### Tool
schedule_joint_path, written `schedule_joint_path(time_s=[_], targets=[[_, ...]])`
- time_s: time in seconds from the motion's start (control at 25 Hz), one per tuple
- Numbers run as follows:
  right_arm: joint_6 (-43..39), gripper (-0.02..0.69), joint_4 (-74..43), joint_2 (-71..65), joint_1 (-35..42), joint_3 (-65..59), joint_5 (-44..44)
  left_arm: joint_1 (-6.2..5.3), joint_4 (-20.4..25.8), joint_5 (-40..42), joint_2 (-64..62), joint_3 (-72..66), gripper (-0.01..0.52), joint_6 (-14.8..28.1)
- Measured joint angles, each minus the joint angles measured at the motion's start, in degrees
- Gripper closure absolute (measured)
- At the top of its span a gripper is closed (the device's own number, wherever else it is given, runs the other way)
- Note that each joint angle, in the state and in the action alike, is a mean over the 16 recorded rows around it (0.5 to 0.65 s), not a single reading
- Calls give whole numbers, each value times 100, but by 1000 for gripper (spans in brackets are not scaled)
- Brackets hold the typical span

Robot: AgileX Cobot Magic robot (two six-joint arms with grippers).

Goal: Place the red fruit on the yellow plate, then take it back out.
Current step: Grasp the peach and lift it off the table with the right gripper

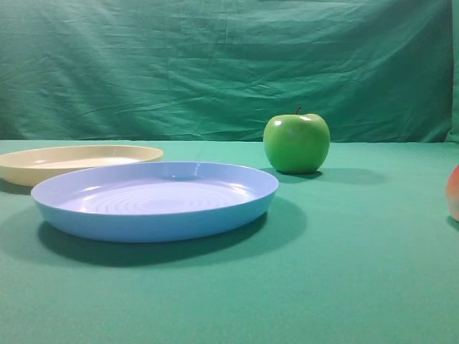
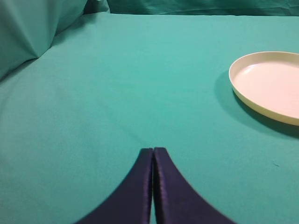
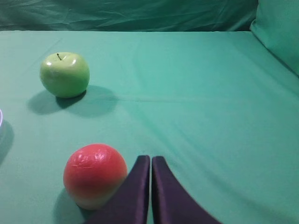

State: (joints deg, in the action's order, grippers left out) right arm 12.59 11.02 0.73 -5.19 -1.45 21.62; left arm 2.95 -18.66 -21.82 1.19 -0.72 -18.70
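Both jaws sit pressed together, gripping nothing. High view: a blue plate (image 1: 154, 199) sits in front, the yellow plate (image 1: 75, 162) behind it at left, a green apple (image 1: 296, 142) farther back; the red fruit (image 1: 453, 192) peeks in at the right edge. Left wrist: the left gripper (image 2: 153, 150) hangs over the green cloth (image 2: 117, 93), the yellow plate to its right. Right wrist: the right gripper (image 3: 150, 157) is just right of the red fruit on the cloth.

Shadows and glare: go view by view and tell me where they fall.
Exterior high: the blue plate casts a broad shadow to its right; glare on the green apple. Left wrist: the yellow plate shades the cloth to its left. Right wrist: the red fruit shows a soft sheen on top.
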Motion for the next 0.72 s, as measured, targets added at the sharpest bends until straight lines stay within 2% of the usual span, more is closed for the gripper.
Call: schedule_joint_path(time_s=[0.72], targets=[[0, 665, 15, 0, 0, -1, -14, 0, 0, 0, 0, 0, 514, 0]])
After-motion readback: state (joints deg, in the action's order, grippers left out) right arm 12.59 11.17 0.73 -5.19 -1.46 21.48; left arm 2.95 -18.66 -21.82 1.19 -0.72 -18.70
